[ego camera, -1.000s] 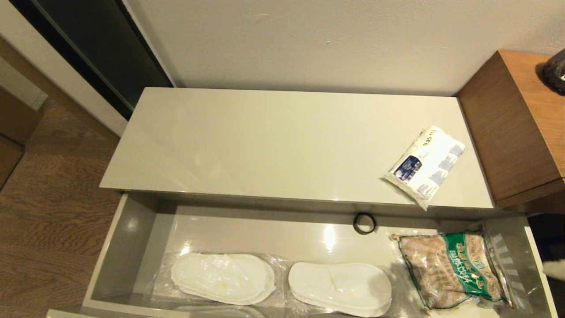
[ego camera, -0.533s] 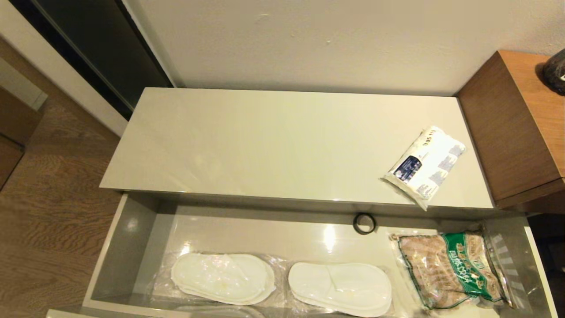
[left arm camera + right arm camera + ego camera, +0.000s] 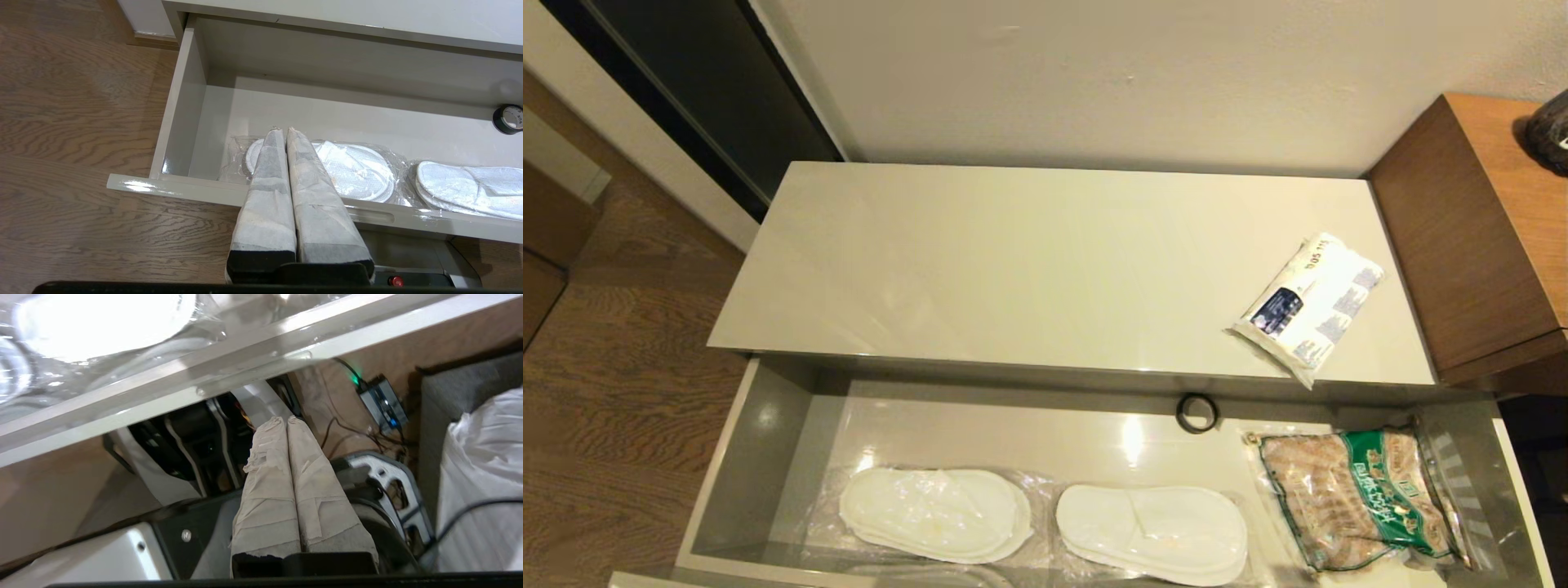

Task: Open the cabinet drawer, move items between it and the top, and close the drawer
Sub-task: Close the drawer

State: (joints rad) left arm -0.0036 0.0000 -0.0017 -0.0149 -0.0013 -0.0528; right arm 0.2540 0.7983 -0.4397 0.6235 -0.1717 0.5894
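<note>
Across the middle of your head view runs the top (image 3: 1029, 261), a glossy cream slab set against the wall, and below it the cabinet drawer (image 3: 760, 457) stands pulled well out, so its floor is open to a reach from above. That is likely why you see nothing blocking it: neither arm shows in the head view.

Inside the drawer, the bag of brown snacks (image 3: 1356, 498) lies at the right end, flat on the floor. Two clear-wrapped slipper pairs lie side by side along the front wall, the left pair (image 3: 935, 514) and the middle pair (image 3: 1152, 532), near each other and lying flat, which makes them easy to pinch by their loose wrap. The tissue pack (image 3: 1307, 306) lies label-up on the top near its right front corner, one corner slightly overhanging the front edge. A small black ring (image 3: 1197, 413) sits at the back of the drawer floor.

Your left end effector (image 3: 281, 130) hangs in front of the drawer's front edge, pointing over the left pair, fingers pressed together and holding nothing. Your right end effector (image 3: 284, 418) is down below the drawer front beside the base, also closed and empty, still moving. I judge a slipper transfer is the step ahead of you.
</note>
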